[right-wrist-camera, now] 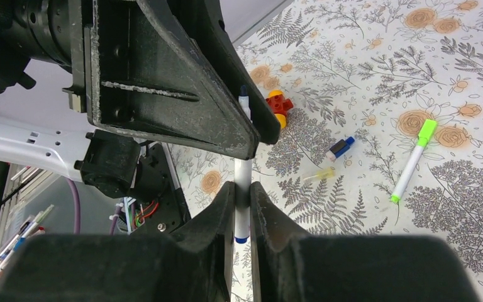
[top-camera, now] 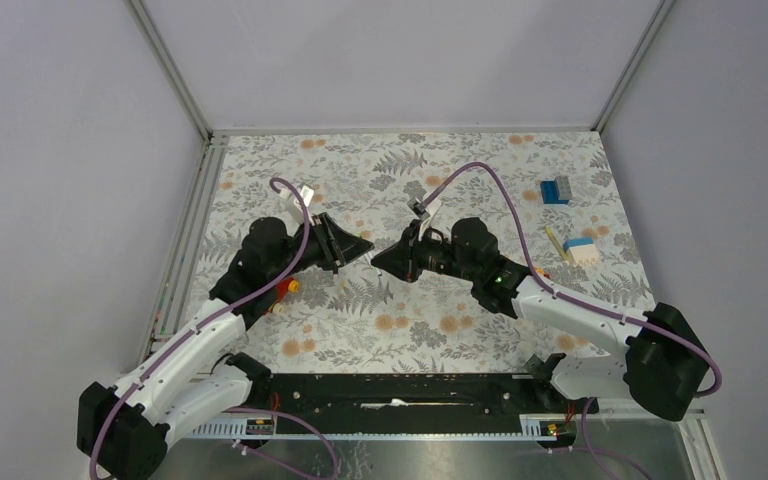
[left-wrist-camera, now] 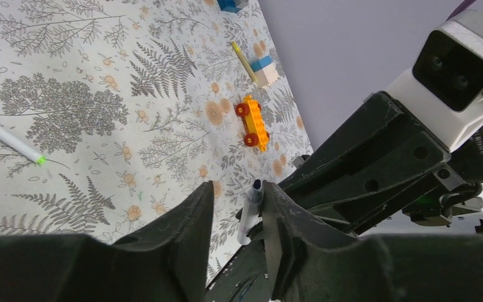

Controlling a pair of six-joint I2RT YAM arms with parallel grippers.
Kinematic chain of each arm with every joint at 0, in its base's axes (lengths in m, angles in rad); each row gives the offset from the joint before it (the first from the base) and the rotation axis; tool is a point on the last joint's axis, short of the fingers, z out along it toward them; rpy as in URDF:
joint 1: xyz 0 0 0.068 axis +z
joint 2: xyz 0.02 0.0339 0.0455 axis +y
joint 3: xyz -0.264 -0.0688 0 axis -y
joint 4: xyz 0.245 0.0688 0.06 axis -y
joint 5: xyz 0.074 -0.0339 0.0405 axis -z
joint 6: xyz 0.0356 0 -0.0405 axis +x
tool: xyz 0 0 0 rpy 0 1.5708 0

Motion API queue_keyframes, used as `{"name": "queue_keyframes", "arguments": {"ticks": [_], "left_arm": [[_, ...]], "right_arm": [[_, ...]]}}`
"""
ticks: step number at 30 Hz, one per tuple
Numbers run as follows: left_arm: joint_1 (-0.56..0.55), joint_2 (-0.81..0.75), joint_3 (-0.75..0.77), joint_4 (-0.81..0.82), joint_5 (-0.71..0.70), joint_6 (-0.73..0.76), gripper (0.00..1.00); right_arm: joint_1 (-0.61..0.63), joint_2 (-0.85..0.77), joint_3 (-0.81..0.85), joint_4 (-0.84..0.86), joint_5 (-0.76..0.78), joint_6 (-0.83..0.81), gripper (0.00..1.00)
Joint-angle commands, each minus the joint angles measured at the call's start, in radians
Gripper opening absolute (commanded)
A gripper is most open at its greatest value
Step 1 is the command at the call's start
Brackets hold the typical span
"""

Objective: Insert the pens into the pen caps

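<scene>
Right wrist view: the right gripper (right-wrist-camera: 242,190) clamps a slim white pen (right-wrist-camera: 243,173), long axis straight up the frame, blue tip between the left gripper's (left-wrist-camera: 239,189) matte black jaws (parted, a gap on one side). Beyond, on the floral cloth (right-wrist-camera: 478,75), lie a blue cap (right-wrist-camera: 341,148), a green-capped pen (right-wrist-camera: 412,165) and a red-yellow brick (right-wrist-camera: 278,106).

White pen (right-wrist-camera: 243,179) in right claw (right-wrist-camera: 242,194), tip seemingly inside left claw (right-wrist-camera: 259,128).

Left arm (top-camera: 190,340) elbow bent and angled inward, right arm (top-camera: 580,315) mirrored opposite, gripper tips nearly meeting, left gripper (left-wrist-camera: 239,187) fingers parted with a gap, right gripper (right-wrist-camera: 242,187) fingers pinched tight on a white pen (right-wrist-camera: 243,168)
</scene>
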Motion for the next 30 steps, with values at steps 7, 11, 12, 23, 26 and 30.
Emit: {"name": "queue_keyframes", "arguments": {"ticks": [7, 11, 12, 23, 26, 30], "left_arm": [[-0.003, 0.006, -0.006, 0.086, 0.018, -0.012, 0.01], [-0.003, 0.004, -0.006, 0.086, 0.017, -0.014, 0.00], [-0.003, 0.003, -0.007, 0.086, 0.014, -0.016, 0.00], [-0.003, -0.014, -0.013, 0.085, -0.009, -0.039, 0.00], [-0.003, -0.019, -0.017, 0.084, -0.016, -0.046, 0.00], [-0.003, -0.022, -0.020, 0.085, -0.023, -0.054, 0.00]], "right_arm": [[0.006, -0.021, 0.018, 0.045, -0.031, -0.018, 0.00], [0.006, -0.027, 0.022, 0.026, -0.013, -0.024, 0.49], [0.006, -0.028, 0.024, 0.021, -0.011, -0.024, 0.67], [0.006, -0.007, 0.033, 0.021, -0.030, -0.026, 0.74], [0.006, 0.011, 0.047, 0.021, -0.041, -0.026, 0.67], [0.006, 0.028, 0.057, 0.023, -0.048, -0.025, 0.56]]}}
